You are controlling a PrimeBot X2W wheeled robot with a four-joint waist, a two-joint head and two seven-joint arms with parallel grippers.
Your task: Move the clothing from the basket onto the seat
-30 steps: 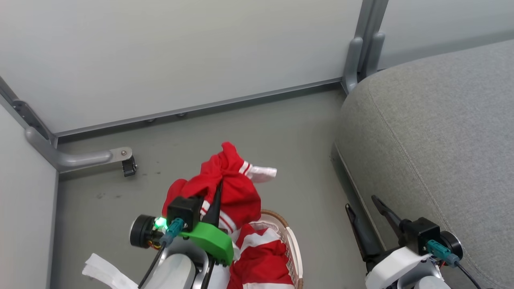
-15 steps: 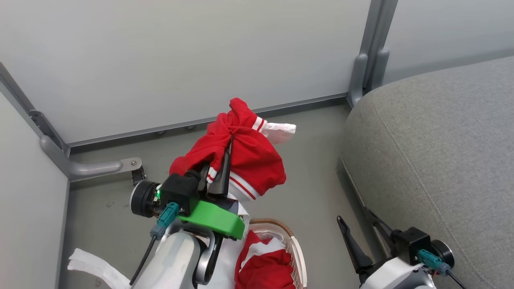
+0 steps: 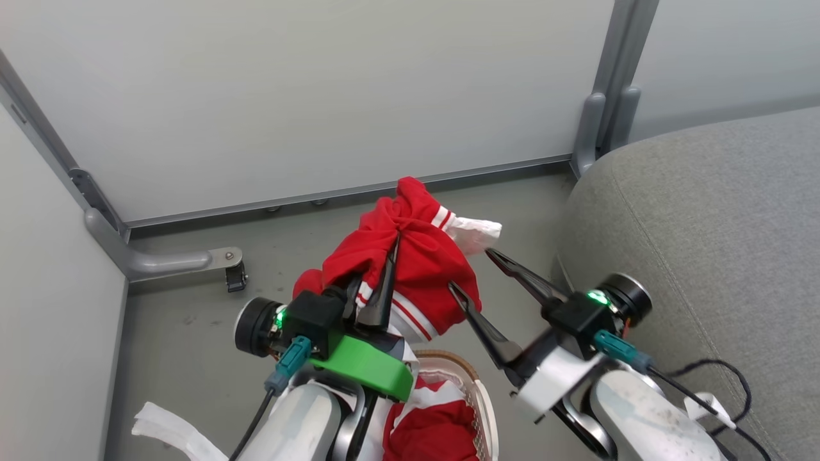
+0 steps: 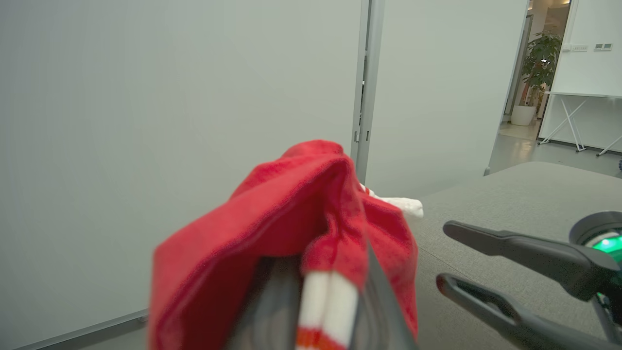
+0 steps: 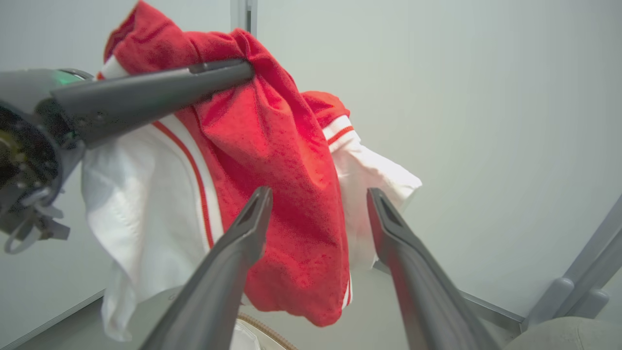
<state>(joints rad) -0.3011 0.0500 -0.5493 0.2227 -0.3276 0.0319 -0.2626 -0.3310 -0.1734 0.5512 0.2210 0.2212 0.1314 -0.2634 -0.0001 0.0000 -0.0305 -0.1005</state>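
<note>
Head view: our left gripper (image 3: 395,243) was clamped on the clothing (image 3: 429,262), held above the basket (image 3: 471,371); our right gripper (image 3: 471,269) stood wide open, empty, beside it, near the seat (image 3: 717,211).
Left wrist view: we saw the clothing bunched between our closed jaws.
Right wrist view: our spread jaws flanked the hanging clothing, possibly touching it.

Red clothing (image 3: 410,256) with white stripes, grey seat (image 3: 717,211), dark fingers (image 3: 381,291)
</note>
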